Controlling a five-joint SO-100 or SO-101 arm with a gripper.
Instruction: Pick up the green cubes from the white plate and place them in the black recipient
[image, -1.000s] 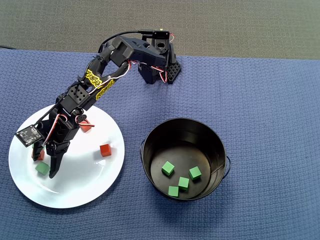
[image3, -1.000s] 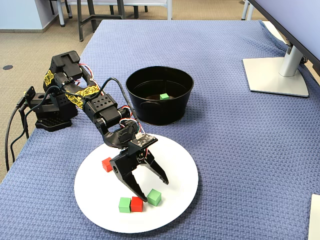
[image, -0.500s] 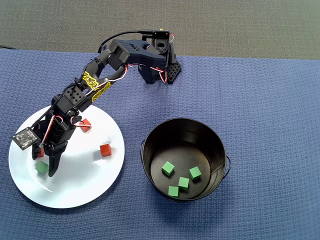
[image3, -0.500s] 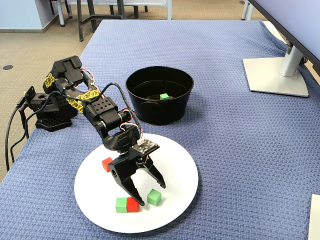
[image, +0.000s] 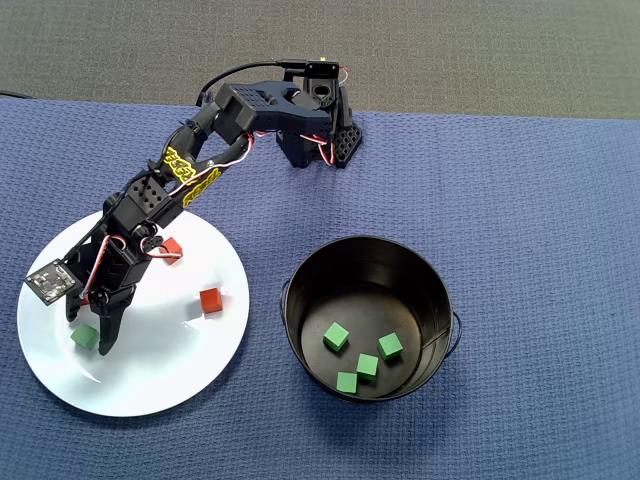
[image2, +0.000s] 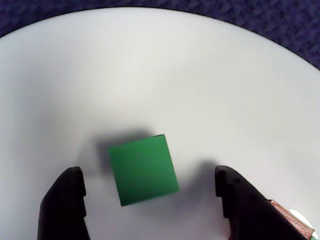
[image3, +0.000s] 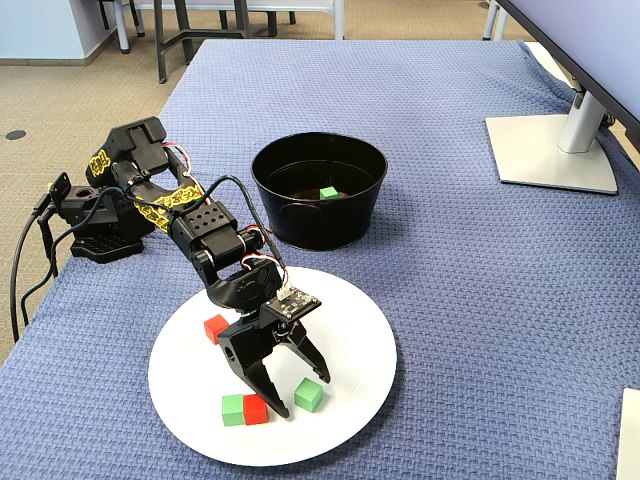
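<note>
My gripper (image3: 298, 390) is open and low over the white plate (image3: 350, 330). One green cube (image3: 308, 394) lies flat on the plate between the two fingers, touching neither. In the wrist view the same cube (image2: 144, 169) sits between the black fingertips (image2: 70, 195), a little left of centre. A second green cube (image3: 233, 410) lies beside a red cube (image3: 256, 408), just outside the left finger. In the overhead view the gripper (image: 87, 338) covers that pair. The black recipient (image: 300, 300) holds several green cubes (image: 336, 336).
Two more red cubes (image: 210, 300) (image: 172, 247) lie on the plate (image: 170, 370) near the arm. The arm's base (image: 320, 130) stands at the far edge of the blue cloth. A monitor foot (image3: 555, 150) is at the right in the fixed view.
The gripper has moved down and outward over the plate and now straddles the green cube. Its left finger has nudged the green and red pair slightly to the left.
</note>
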